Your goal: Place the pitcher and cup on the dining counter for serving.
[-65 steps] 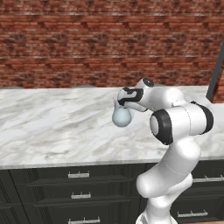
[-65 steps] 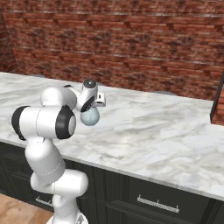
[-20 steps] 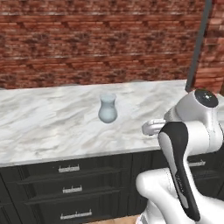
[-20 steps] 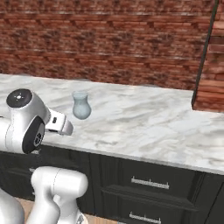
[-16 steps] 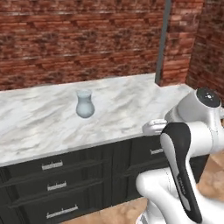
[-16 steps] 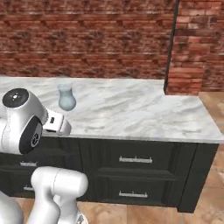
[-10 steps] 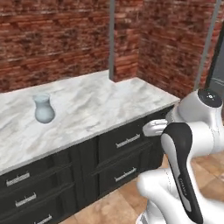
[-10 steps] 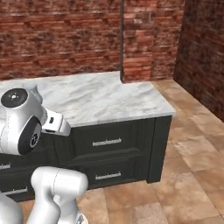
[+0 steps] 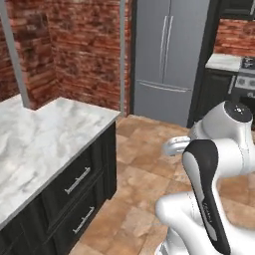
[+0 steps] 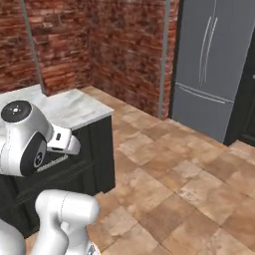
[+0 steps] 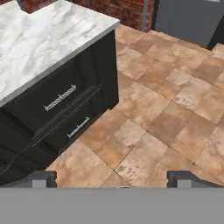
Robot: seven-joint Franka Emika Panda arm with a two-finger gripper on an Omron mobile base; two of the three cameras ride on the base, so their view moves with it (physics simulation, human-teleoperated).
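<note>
Claw [image 11: 112,177] gapes empty over tile floor [image 11: 175,92] beside dining counter [image 11: 39,39].

The white arm is folded up close over its base, elbow raised high and forearm angled forward and down. The gripper [image 11: 112,178] points downward with its jaws spread wide, the two dark fingertips [image 11: 41,178] far apart, holding nothing.
</note>
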